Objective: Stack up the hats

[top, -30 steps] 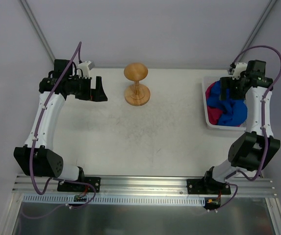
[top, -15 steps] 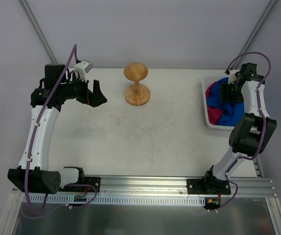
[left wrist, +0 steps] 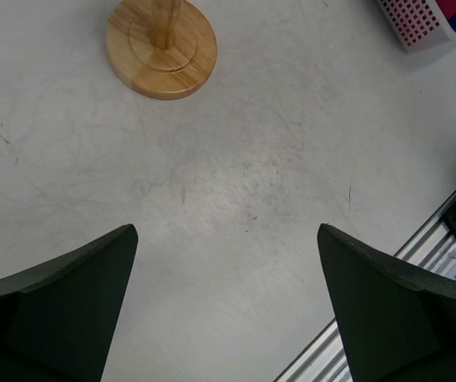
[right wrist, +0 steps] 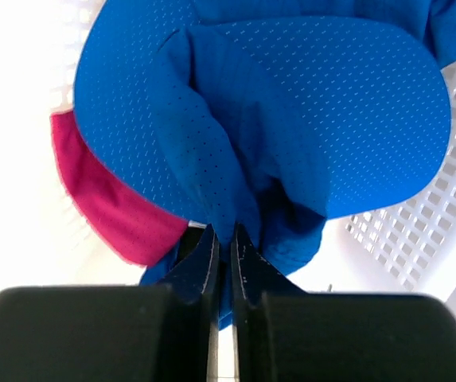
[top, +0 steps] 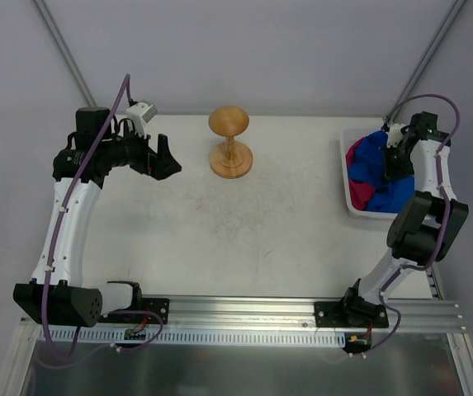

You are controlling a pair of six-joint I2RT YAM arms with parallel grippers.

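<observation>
A royal blue hat (top: 378, 169) lies crumpled in the white tray (top: 345, 183) at the right, over a magenta hat (top: 357, 161). My right gripper (top: 397, 158) reaches down into the tray and is shut on a fold of the blue hat (right wrist: 291, 111); the thin cloth is pinched between the fingertips (right wrist: 243, 248). The magenta hat (right wrist: 104, 203) shows beneath at the left. My left gripper (top: 167, 157) hovers open over the table at the left, its wide-set fingers (left wrist: 60, 302) holding nothing.
A wooden stand (top: 230, 144) with a round top and round base stands at the back middle; its base (left wrist: 161, 48) shows in the left wrist view. The tray's lattice wall (left wrist: 418, 20) and the front rail (left wrist: 442, 247) lie at that view's right.
My right gripper has dropped into the tray and shut on the blue hat. The left arm swung slightly, then held still with its jaws open.
</observation>
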